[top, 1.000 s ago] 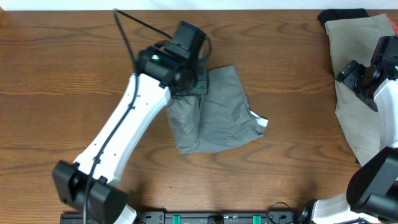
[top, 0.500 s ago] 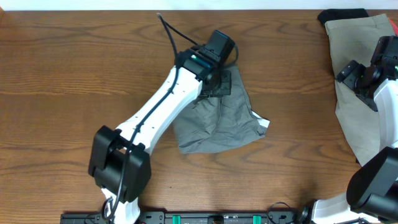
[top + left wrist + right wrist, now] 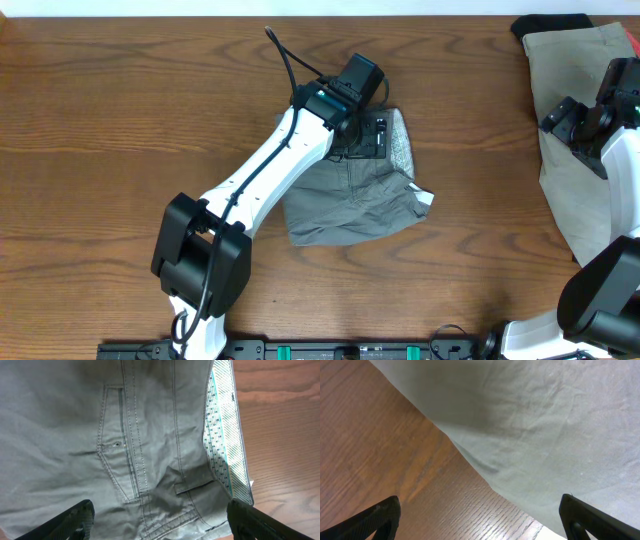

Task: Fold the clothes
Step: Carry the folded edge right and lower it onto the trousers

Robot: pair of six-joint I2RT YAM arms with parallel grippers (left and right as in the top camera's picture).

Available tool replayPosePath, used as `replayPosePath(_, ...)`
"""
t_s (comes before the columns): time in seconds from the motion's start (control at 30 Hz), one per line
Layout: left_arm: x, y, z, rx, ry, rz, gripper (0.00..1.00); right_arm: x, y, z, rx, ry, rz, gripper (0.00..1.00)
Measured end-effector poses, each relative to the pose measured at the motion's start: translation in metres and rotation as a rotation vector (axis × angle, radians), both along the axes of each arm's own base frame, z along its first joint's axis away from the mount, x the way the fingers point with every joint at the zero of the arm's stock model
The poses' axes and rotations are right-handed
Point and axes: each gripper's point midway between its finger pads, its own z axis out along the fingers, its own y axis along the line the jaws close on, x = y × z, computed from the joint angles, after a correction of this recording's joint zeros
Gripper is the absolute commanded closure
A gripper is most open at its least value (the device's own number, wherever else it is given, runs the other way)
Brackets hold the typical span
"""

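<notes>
The grey shorts (image 3: 350, 200) lie bunched mid-table, a white tag (image 3: 424, 197) showing at their right edge. My left gripper (image 3: 372, 135) hovers open over their upper part. The left wrist view shows stitched pockets on the shorts (image 3: 125, 450) and the pale speckled waistband lining (image 3: 225, 435); the left gripper (image 3: 160, 527) has only flat cloth below its spread fingers (image 3: 75, 520). A paler beige pair (image 3: 570, 70) lies at the far right. Above its left edge my right gripper (image 3: 566, 118) stands open. In the right wrist view the right gripper (image 3: 480, 525) is over the edge of that beige cloth (image 3: 560, 425), with bare wood to the left.
A black item (image 3: 550, 22) sits at the back right corner, partly under the beige pair. The wooden table (image 3: 120, 120) stretches bare to the left. The left arm (image 3: 260, 185) crosses the shorts' left side, and the arm bases stand along the front edge.
My left gripper carried the shorts' edge rightward, then opened and let it go. The speckled waistband lining now shows. The right arm has not moved.
</notes>
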Motion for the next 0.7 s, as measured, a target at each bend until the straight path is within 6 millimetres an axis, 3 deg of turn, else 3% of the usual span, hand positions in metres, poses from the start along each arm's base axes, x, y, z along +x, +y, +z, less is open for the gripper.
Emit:
replayPosePath(0.1,-0.003,0.002,-0.001,0.009,0.013,0.000,0.20,0.000,0.000,0.000,0.000,0.000,0.000,0.01)
replayPosePath(0.27,-0.009,0.005,-0.003,0.024,0.039,0.000,0.50,0.000,0.000,0.000,0.000,0.000,0.000,0.01)
replayPosePath(0.43,-0.013,0.001,-0.009,0.020,0.041,-0.004,0.66,0.000,0.000,0.000,0.000,0.000,0.000,0.01)
replayPosePath(0.7,-0.033,-0.026,-0.033,-0.012,0.055,-0.060,0.66,0.000,0.000,0.000,0.000,0.000,0.000,0.01)
